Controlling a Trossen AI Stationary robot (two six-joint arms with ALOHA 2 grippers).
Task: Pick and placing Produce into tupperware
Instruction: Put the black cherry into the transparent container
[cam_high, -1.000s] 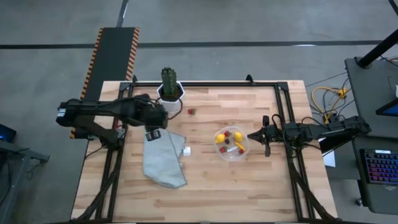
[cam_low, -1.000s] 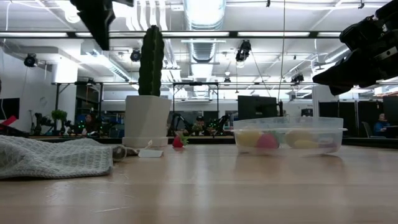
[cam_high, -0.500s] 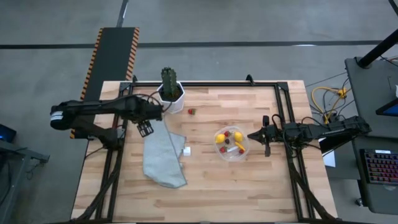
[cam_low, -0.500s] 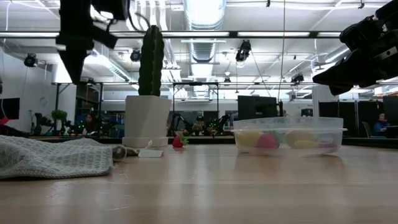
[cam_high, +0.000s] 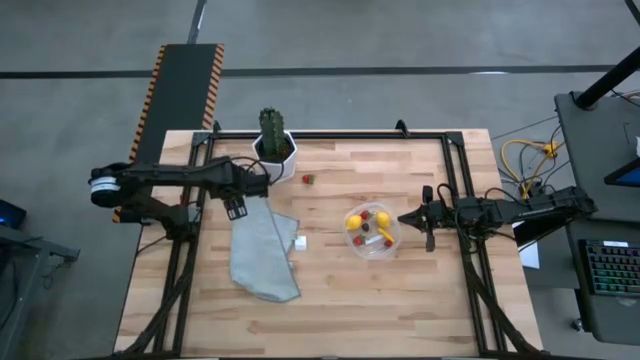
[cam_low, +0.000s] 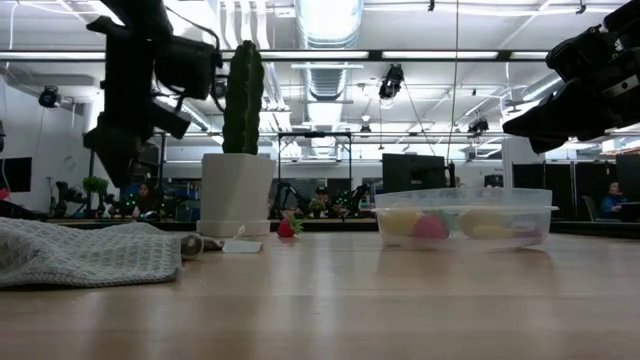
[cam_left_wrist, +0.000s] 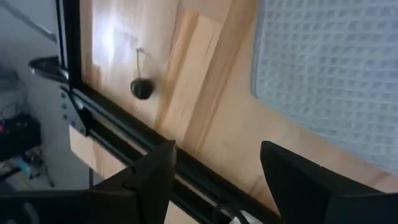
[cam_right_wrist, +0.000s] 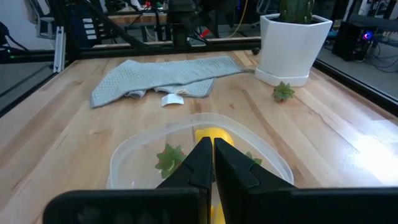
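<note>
My left gripper (cam_high: 234, 207), fingers apart and empty, hangs over the desk (cam_high: 400, 290) beside the cloth (cam_high: 262, 255), nearer than my closed right gripper (cam_high: 412, 217) to the strawberry (cam_high: 307, 180) outside the tupperware (cam_high: 372, 231).

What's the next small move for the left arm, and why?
Probably swing the left gripper toward the dark, stemmed fruit lying on the table between the cloth and the black frame. It is produce outside the tupperware; the gripper hangs open and empty beside the grey cloth, while the right gripper waits shut by the tub.
</note>
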